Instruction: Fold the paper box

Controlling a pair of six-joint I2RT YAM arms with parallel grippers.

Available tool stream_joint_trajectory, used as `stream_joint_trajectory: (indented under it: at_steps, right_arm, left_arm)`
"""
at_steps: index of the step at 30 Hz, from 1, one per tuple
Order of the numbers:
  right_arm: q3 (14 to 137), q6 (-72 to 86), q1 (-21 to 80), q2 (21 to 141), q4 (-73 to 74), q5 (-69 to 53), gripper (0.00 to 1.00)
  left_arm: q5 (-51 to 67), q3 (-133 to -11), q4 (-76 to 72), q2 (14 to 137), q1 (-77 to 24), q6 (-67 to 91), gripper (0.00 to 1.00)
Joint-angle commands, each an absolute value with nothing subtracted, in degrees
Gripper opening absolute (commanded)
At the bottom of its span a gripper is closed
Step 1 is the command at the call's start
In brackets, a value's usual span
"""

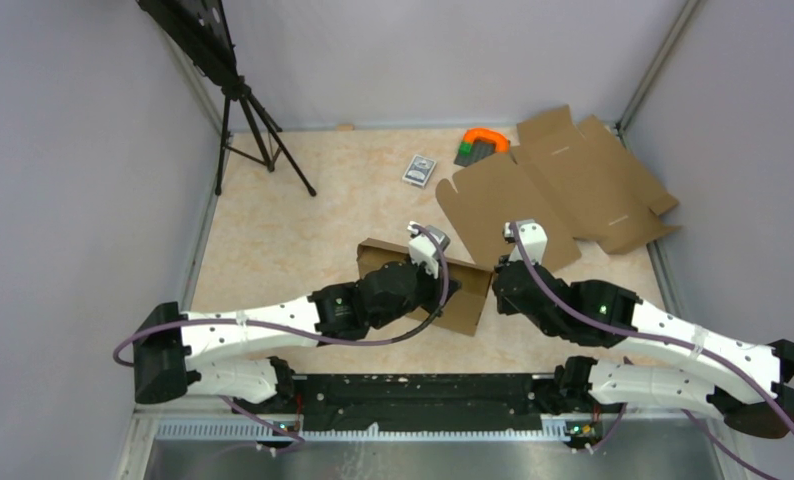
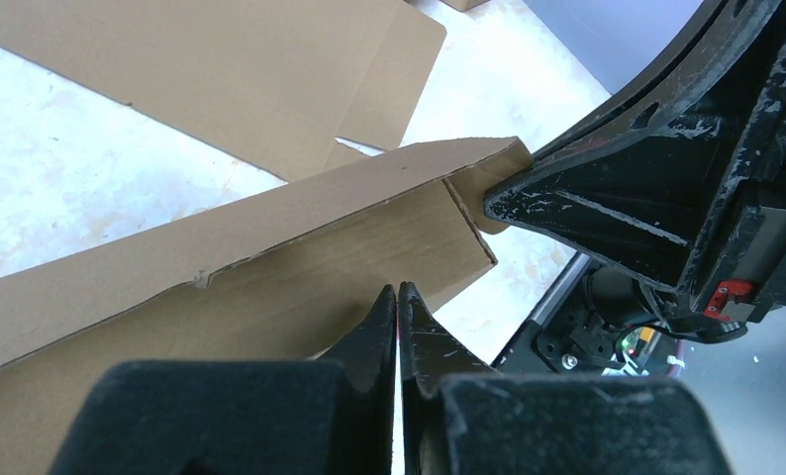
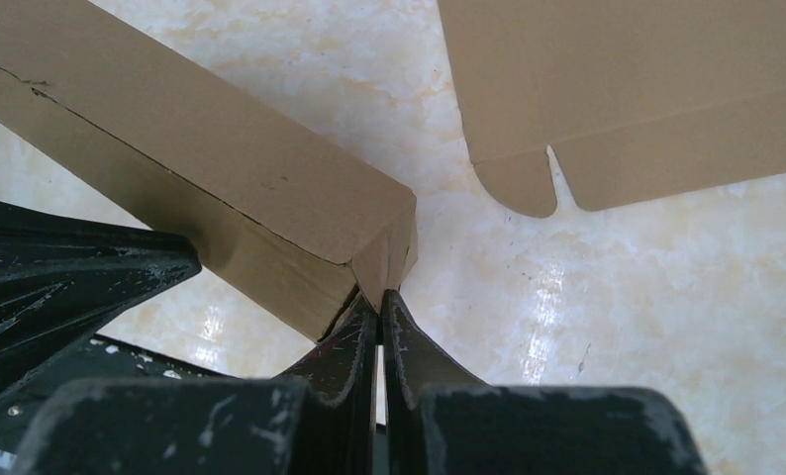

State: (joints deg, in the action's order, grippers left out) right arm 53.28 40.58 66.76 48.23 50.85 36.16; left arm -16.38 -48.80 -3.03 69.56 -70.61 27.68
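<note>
While the left gripper [image 2: 399,297] holds its two fingers pressed flat together with nothing between them, its own camera puts the tips right at the long near wall of the paper box [image 2: 221,267], a shallow folded shape raised above the table [image 2: 52,188]. At the far end of that wall the right gripper [image 2: 490,203] comes in from the side, its point touching the small end flap. Behind the box lies a flat cardboard sheet [image 2: 221,69], near its back edge, with a wedge of bare tabletop between. Over to the right wrist: fingers together here too, tips tucked against the box's end corner, and whether they nip the corner fold I can't tell. The box's top edge runs away up-left, and the left gripper's dark finger leans on the side wall at the left. The sheet's rounded tab sits near but apart from the box, bare tabletop to the right. From above, the box is mid-table just ahead of both arms, one gripper at its near side, one at its right end. The sheet spreads to the back right, up to the right wall. A grey card pack [image 1: 420,168] and an orange and green thing [image 1: 483,145] lie further back, and a tripod [image 1: 248,110] stands back left. Bare tabletop shows left of the box.
</note>
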Motion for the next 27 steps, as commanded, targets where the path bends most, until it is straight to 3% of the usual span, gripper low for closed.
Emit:
stream_joint_trajectory:
  at_steps: [1,27]
  right_arm:
    - [55.0,40.6,67.5,47.7,49.8,36.0,0.00]
    - [56.0,43.5,67.4,48.0,51.5,36.3,0.00]
  left_arm:
    - [-16.6,-49.3,-8.0,70.3,-70.9,25.6,0.00]
    - [-12.3,-49.0,-6.9,74.7,-71.0,27.5,0.00]
